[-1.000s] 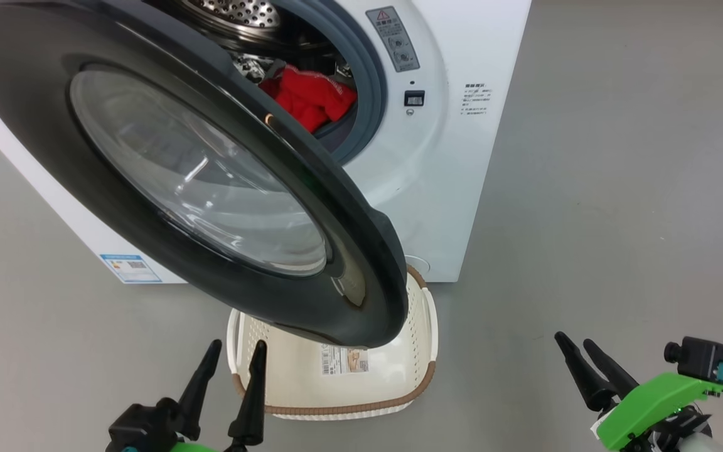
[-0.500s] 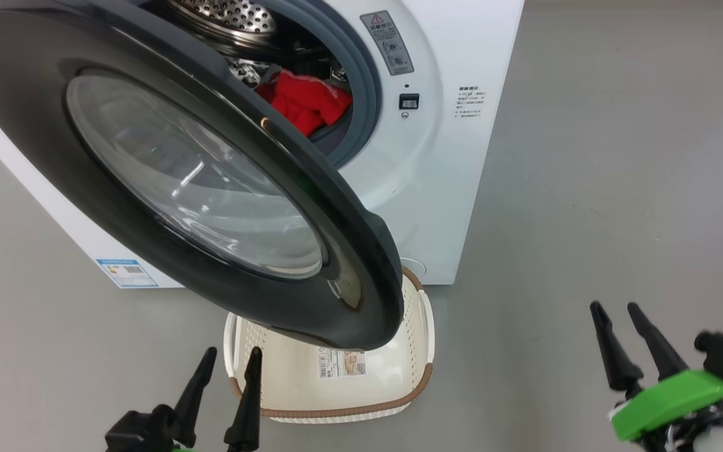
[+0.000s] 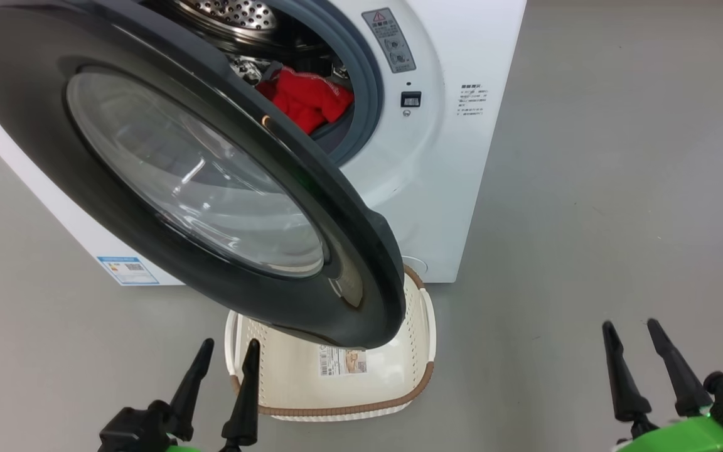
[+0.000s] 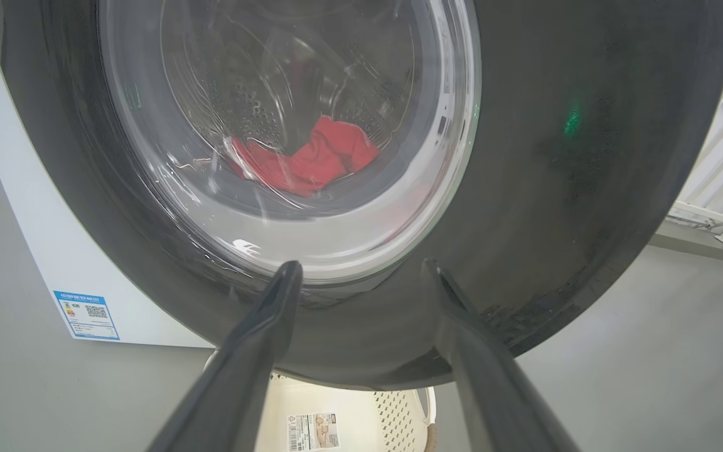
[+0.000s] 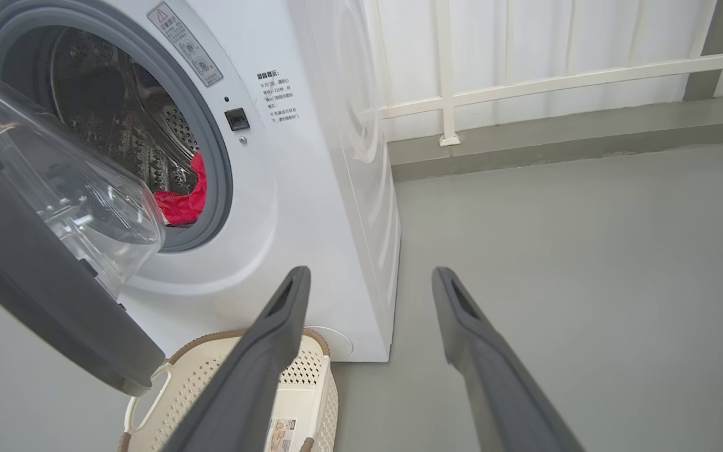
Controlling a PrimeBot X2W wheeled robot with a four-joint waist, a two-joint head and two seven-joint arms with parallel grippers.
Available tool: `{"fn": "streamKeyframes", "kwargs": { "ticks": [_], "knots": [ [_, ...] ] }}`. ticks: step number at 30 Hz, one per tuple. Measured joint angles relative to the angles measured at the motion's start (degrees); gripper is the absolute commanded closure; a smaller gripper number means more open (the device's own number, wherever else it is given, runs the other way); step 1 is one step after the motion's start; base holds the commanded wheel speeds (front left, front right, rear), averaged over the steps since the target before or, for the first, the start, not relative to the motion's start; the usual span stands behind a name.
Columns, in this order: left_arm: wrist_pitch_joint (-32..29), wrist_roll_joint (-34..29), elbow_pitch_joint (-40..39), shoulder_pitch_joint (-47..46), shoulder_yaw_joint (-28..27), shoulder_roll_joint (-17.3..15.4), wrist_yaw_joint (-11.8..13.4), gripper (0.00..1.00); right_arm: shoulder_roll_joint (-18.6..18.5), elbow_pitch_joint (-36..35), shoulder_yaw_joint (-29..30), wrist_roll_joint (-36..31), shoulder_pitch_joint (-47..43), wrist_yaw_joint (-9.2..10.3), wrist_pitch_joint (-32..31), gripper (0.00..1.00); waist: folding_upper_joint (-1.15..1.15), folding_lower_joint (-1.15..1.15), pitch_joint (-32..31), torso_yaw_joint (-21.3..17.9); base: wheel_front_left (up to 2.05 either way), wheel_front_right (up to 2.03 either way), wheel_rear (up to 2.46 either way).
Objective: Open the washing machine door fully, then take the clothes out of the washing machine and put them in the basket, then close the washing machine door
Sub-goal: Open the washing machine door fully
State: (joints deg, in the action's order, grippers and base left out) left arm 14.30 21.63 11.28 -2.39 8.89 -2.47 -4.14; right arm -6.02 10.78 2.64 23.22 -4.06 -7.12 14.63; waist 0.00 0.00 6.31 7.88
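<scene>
Hanging part-open over the basket (image 3: 342, 409), the washing machine door (image 3: 179, 182) is our main worry: it covers much of the basket and screens the drum mouth, where the red clothes (image 3: 305, 97) lie inside the washing machine (image 3: 443, 157). If we reach in before swinging it wide, an arm could knock it, or a dropped garment could miss the basket. Our left end effector (image 3: 230, 344) sits near the door's lower rim, our right end effector (image 3: 629, 324) well aside. Both gape wide, holding nothing.
</scene>
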Motion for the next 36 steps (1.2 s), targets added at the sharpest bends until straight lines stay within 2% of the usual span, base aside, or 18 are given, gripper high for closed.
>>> {"fn": "streamKeyframes", "kwargs": {
  "ticks": [3, 24, 25, 26, 27, 30, 36],
  "knots": [
    [0.00, 0.00, -0.05, 0.00, -0.03, -0.01, 0.00, 0.00, 0.49, -0.14, 0.13, -1.67, -0.92, 0.00, 0.00, 0.00, 0.00, 0.00, -0.03, -0.01, 0.00, 0.00, 0.00],
    [0.00, 0.02, -0.10, 0.00, 0.29, -0.01, 0.00, 0.00, 0.86, -1.33, -0.40, -2.18, -0.55, 0.00, 0.00, 0.00, 0.00, 0.00, 0.40, 1.06, 0.00, 0.00, 0.00],
    [0.00, 0.03, -0.11, 0.00, 0.36, -0.01, 0.00, 0.00, 0.81, -1.33, -1.40, -1.52, -0.26, 0.00, 0.00, 0.60, 0.00, 0.00, 0.38, 1.17, 0.00, 0.00, 0.00],
    [0.00, 0.03, -0.15, 0.00, 0.44, -0.01, 0.01, 0.00, 0.96, -1.33, -1.93, -0.62, -0.02, 0.00, -0.01, 0.85, 0.00, 0.00, 0.36, 1.28, 0.00, 0.00, 0.00],
    [0.00, 0.04, -0.22, 0.00, 0.48, -0.01, 0.01, 0.00, 1.21, -1.32, -2.53, 1.08, 0.37, -0.01, -0.01, 1.00, 0.00, 0.00, 0.34, 1.38, 0.00, 0.00, 0.00],
    [0.00, 0.12, -0.35, 0.01, 0.70, -0.01, 0.02, 0.00, 1.11, -1.42, -4.13, 4.52, 2.03, 0.00, 0.00, 1.00, 0.00, 0.00, 0.31, 1.61, 0.00, 0.00, 0.00],
    [0.00, 0.68, -0.67, 0.06, 1.87, -0.01, 0.10, 0.00, 0.45, -2.52, -10.01, 18.25, 9.94, 0.00, 0.00, 1.00, 0.00, 0.00, 0.48, 2.50, 0.00, 0.00, 0.00]
  ]
}}
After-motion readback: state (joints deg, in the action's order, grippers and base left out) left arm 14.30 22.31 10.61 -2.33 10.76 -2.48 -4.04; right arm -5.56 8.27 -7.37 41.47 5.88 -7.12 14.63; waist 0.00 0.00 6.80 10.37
